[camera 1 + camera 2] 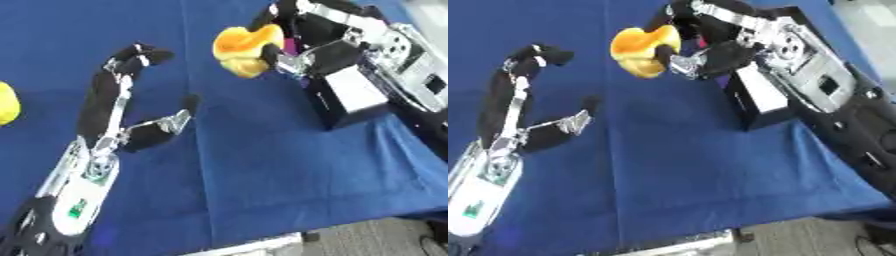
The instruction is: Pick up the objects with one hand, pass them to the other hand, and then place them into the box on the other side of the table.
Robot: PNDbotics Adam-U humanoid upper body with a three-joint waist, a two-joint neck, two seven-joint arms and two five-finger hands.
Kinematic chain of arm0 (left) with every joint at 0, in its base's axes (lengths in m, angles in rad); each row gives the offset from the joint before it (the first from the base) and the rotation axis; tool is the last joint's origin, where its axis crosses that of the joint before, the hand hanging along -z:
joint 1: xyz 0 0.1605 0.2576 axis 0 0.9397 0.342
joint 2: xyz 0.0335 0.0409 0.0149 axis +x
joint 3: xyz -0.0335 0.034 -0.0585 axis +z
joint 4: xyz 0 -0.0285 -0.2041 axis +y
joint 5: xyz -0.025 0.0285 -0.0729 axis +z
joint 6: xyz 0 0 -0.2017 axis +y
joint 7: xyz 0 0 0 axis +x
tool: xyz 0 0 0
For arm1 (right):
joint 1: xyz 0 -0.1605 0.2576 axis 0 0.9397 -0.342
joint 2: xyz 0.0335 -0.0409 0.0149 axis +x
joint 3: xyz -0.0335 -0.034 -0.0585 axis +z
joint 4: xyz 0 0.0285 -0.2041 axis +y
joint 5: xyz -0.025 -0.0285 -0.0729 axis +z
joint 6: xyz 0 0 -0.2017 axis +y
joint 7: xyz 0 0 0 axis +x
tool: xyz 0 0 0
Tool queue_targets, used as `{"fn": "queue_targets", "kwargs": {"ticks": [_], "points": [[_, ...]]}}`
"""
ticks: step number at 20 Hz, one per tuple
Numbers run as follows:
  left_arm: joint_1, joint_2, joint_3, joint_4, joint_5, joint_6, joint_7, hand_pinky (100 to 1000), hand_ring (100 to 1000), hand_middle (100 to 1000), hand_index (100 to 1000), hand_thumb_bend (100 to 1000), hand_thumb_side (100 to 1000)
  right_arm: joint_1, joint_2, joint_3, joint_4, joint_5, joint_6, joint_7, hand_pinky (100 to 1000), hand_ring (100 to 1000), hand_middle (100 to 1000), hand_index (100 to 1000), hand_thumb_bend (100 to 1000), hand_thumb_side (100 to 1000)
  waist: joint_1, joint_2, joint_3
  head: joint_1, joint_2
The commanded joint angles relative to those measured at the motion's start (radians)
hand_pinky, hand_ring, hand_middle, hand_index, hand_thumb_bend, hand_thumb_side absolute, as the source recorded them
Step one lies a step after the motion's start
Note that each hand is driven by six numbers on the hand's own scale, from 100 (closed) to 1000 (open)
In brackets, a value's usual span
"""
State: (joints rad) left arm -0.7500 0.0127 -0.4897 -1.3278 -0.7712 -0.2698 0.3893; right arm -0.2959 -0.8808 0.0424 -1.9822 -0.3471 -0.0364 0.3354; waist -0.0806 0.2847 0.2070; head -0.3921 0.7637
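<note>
Tablecloth point(262, 165), blue, over table edge

Table cover: deep blue cloth point(262, 165), spread over nearly the whole view, surface lying askew.
Creases: one long fold running from the far edge toward the near edge, left of centre; fainter wrinkles beside it.
Near edge: cloth ending in a slanted line at lower right, a pale strip point(254, 247) of table edge showing beneath.
Floor: grey, speckled patch point(376, 240) at the lower right corner, below the cloth.
Far right corner: small pale grey area point(877, 15) beyond the cloth.
Light: even, bright from above; soft sheen on the cloth, weak shadows.
</note>
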Motion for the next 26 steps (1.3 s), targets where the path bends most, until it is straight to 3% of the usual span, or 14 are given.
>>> {"fn": "queue_targets", "kwargs": {"ticks": [1, 13, 21, 23, 26], "points": [[-0.005, 0.02, 0.014, -0.016, 0.012, 0.017, 0.002, 780, 613, 628, 763, 404, 506, 0.02, -0.053, -0.056, -0.018, -0.035, -0.015, -0.051, 681, 804, 530, 697, 100, 300, 0.015, -0.04, -0.008, 0.004, 0.006], [0.016, 0.075, 0.029, -0.031, 0.018, 0.05, 0.001, 781, 615, 637, 763, 392, 507, 0.217, -0.05, -0.24, 0.019, -0.102, -0.036, -0.232, 686, 807, 535, 702, 100, 414, 0.025, -0.041, -0.031, -0.003, -0.02], [0.019, 0.091, 0.034, -0.036, 0.02, 0.059, 0.002, 780, 616, 638, 762, 392, 508, 0.334, -0.028, -0.328, 0.084, -0.055, -0.077, -0.338, 688, 808, 538, 702, 100, 393, 0.028, -0.039, -0.041, -0.023, -0.035], [0.02, 0.094, 0.035, -0.036, 0.02, 0.06, 0.002, 780, 616, 638, 762, 391, 509, 0.364, -0.017, -0.34, 0.103, -0.023, -0.087, -0.362, 689, 809, 540, 703, 100, 323, 0.028, -0.039, -0.042, -0.029, -0.038], [0.021, 0.095, 0.035, -0.036, 0.021, 0.061, 0.002, 779, 616, 638, 762, 391, 509, 0.392, -0.001, -0.342, 0.132, 0.031, -0.095, -0.391, 690, 812, 542, 705, 100, 336, 0.029, -0.038, -0.043, -0.038, -0.039]]}}
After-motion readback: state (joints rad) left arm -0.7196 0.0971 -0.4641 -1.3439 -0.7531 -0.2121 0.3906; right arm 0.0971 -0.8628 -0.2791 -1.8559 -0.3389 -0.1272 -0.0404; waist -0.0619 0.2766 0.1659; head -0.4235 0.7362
